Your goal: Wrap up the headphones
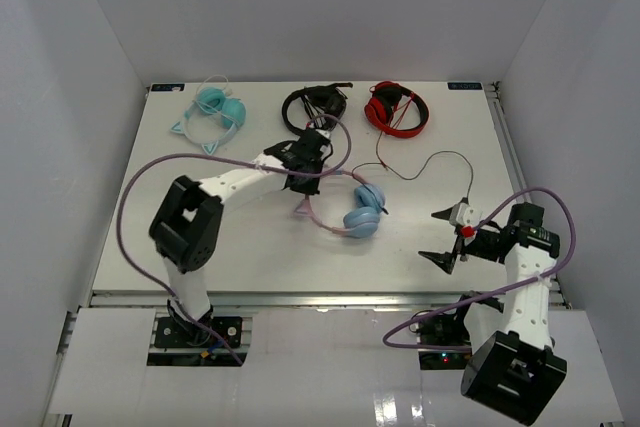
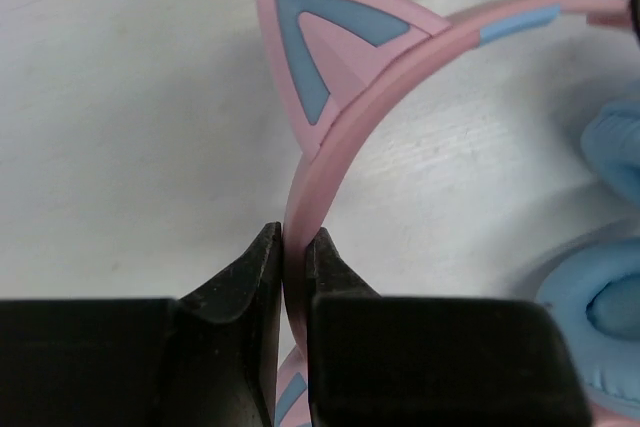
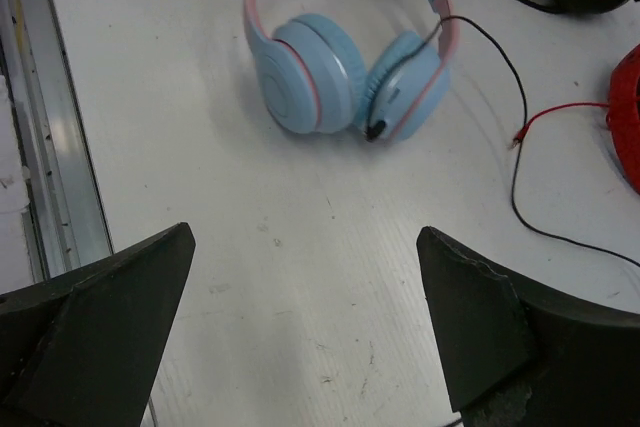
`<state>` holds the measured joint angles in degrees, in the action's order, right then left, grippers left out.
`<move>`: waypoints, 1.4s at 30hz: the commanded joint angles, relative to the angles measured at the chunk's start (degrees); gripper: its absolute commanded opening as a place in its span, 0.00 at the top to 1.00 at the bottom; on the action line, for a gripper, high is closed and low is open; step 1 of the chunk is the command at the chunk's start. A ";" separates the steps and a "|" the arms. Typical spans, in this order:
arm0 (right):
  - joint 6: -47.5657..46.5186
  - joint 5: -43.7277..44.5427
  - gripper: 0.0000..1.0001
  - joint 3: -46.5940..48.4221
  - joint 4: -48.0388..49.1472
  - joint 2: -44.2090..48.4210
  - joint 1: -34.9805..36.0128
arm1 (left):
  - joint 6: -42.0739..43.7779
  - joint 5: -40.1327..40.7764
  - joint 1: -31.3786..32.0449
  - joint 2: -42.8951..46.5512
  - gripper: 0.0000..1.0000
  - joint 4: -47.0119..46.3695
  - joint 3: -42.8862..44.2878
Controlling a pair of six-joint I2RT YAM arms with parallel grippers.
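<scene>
Tabletop (image 1: pixel 240 247): headphones (image 1: pixel 362 215) in left pincer (image 2: pixel 292 247)

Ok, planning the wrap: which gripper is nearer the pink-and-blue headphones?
Left. The left gripper is shut on the headphones at the pink headband; the right gripper is open, off to their right, not touching.

White table (image 1: pixel 200 237), plain grey walls (image 1: pixel 320 7)
</scene>
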<state>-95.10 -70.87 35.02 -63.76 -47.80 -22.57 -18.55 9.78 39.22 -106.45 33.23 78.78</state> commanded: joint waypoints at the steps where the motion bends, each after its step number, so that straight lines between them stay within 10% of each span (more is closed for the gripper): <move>1: -18.58 -0.24 0.04 7.62 -10.09 -0.62 3.76 | -1.49 0.37 0.33 20.55 1.00 -1.94 -9.86; 6: 8.67 1.19 0.10 8.20 8.40 -0.72 16.70 | -2.16 -4.12 0.33 33.37 1.00 0.63 -15.26; 10: 42.20 6.75 0.10 2.00 47.91 2.52 24.62 | -2.27 -5.38 0.42 38.14 1.00 5.68 -11.37; 18: 74.27 10.49 0.10 5.15 74.32 -10.87 33.34 | -3.50 -8.36 0.42 38.52 1.00 13.16 0.46; 35: 60.90 12.67 0.05 15.13 77.94 -35.19 37.87 | -9.16 -14.45 0.40 32.82 1.00 14.34 16.13; 42: 56.53 13.27 0.23 8.55 73.48 -30.65 38.48 | -10.87 -3.46 0.42 33.53 1.00 14.40 19.65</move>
<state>-34.76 -57.47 47.25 10.51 -83.43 15.48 -26.00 0.29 39.58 -75.56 51.45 94.07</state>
